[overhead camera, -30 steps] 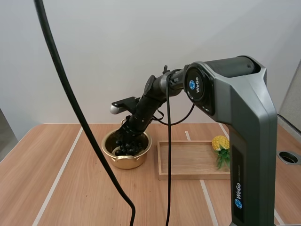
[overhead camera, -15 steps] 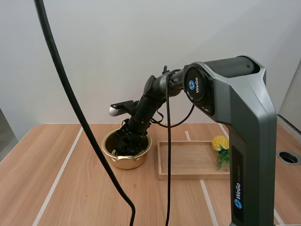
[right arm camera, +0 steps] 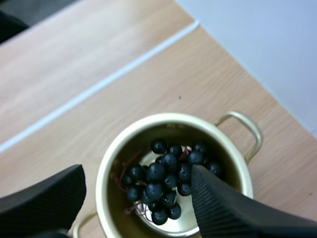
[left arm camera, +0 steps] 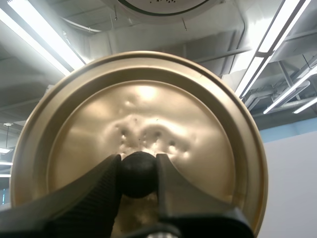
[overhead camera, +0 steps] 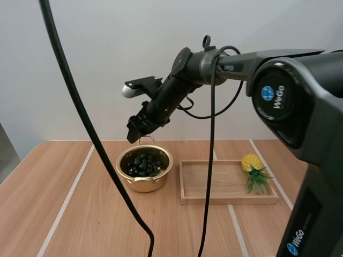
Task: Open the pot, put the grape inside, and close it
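The bunch of grapes (overhead camera: 143,164) lay inside the open gold pot (overhead camera: 140,184) at lower centre of the high view, on the wooden table (overhead camera: 80,214). Just to the pot's right was a wooden tray (overhead camera: 214,199) carrying a toy pineapple (overhead camera: 252,163). The right gripper (overhead camera: 136,131) hung well above the pot, left of centre in the frame. Its wrist camera showed the two black fingers spread apart with nothing between them and the dark berries heaped below. The left gripper (left arm camera: 138,161) pinched the black knob (left arm camera: 137,176) of the gold lid (left arm camera: 148,114) and held the lid up off the table.

The lid looked like thin, stiff sheet metal, dimpled near its centre. It was probably light, and slick along its smooth rim. The knob seemed the one sound place to hold it, and the grip already there looked centred enough for lowering the lid onto the pot. The grapes appeared soft and loosely strung, with none lying over the rim where the lid must seat.
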Motion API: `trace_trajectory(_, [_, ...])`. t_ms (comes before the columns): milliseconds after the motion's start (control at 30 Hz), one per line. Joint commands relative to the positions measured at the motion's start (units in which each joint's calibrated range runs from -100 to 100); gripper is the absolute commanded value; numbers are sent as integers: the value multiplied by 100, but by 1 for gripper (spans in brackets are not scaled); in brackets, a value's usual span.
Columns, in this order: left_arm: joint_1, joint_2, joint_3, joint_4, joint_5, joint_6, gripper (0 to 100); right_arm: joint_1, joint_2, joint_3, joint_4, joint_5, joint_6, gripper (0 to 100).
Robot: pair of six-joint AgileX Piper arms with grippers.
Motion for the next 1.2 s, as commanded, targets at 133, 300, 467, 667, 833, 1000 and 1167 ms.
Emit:
trace_trajectory(133, [2, 0, -29, -20, -256, -21, 0, -18, -1206, -14, 98, 16, 263, 100])
trace_trajectory(300, [2, 0, -29, -20, -256, -21, 0, -18, -2054, -14, -228, 316, 406, 100])
trace_trajectory(467, [2, 0, -29, -20, -256, -21, 0, -18, -2817, -14, -1021, 971, 771, 100])
trace_trajectory(667, [2, 0, -29, -20, -256, -21, 0, -18, -3669, -14, -1704, 1570, 1049, 100])
trace_trajectory(833, [2, 0, -29, -20, -256, -21, 0, -18, -4280, 14, -1896, 1570, 1245, 100])
trace_trajectory(1000, [2, 0, -29, -20, -62, -21, 0, -18, -4986, 319, -2006, 1570, 1382, 100])
trace_trajectory(1167, [2, 0, -29, -20, 192, -21, 0, -18, -5822, 824, -2391, 1570, 1503, 100])
